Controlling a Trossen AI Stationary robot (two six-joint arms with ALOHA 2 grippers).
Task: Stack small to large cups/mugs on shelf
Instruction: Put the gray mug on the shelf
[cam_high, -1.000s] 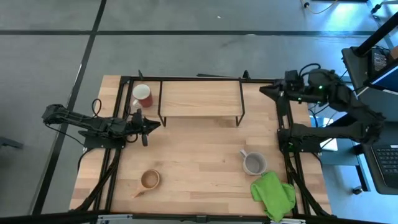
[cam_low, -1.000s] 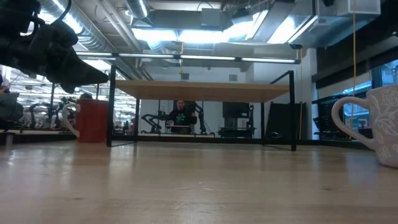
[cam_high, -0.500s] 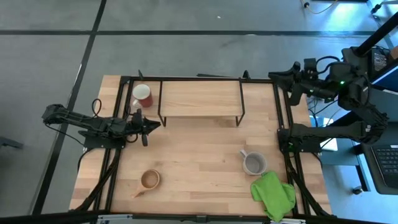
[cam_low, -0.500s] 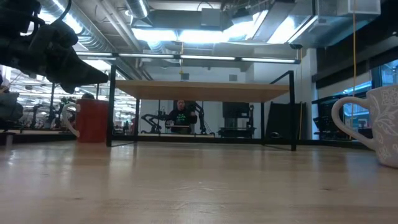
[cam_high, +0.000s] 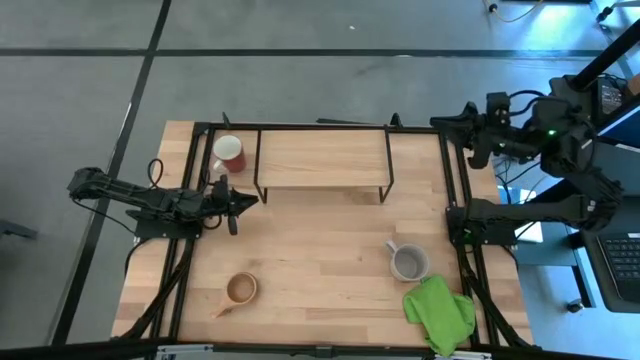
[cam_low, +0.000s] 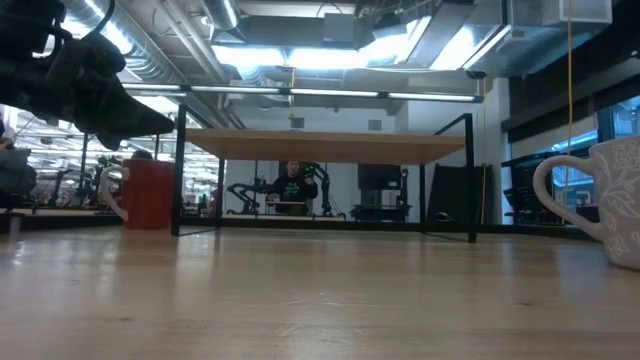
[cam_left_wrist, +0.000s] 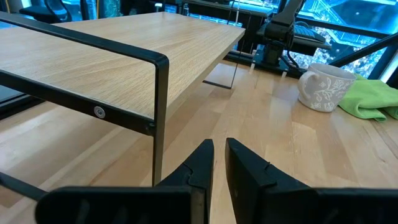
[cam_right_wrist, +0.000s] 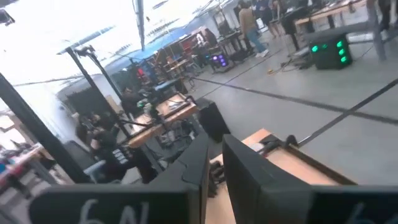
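Note:
The shelf (cam_high: 322, 160) stands at the table's far middle on thin black legs, its board bare. The red mug (cam_high: 229, 153) sits on the table just left of it. Near the front edge, the tan wooden cup (cam_high: 241, 289) sits at left and the grey mug (cam_high: 408, 262) at right. My left gripper (cam_high: 252, 199) hovers shut in front of the shelf's left leg (cam_left_wrist: 159, 118), holding nothing. Beside the shelf's right end, my right gripper (cam_high: 438, 122) is raised high over the table's far right corner, shut and empty.
A green cloth (cam_high: 438, 310) lies at the front right corner beside the grey mug (cam_left_wrist: 323, 86). A black frame runs along the table's left, right and far edges. Bare tabletop (cam_high: 320, 240) spreads between the shelf and the two front cups.
My right gripper has risen above the table's far right corner, tipped up to about level and rolled about its own line, with most of the motion in the first half second. Its fingers stay shut. The cups, the shelf and my left arm have kept still.

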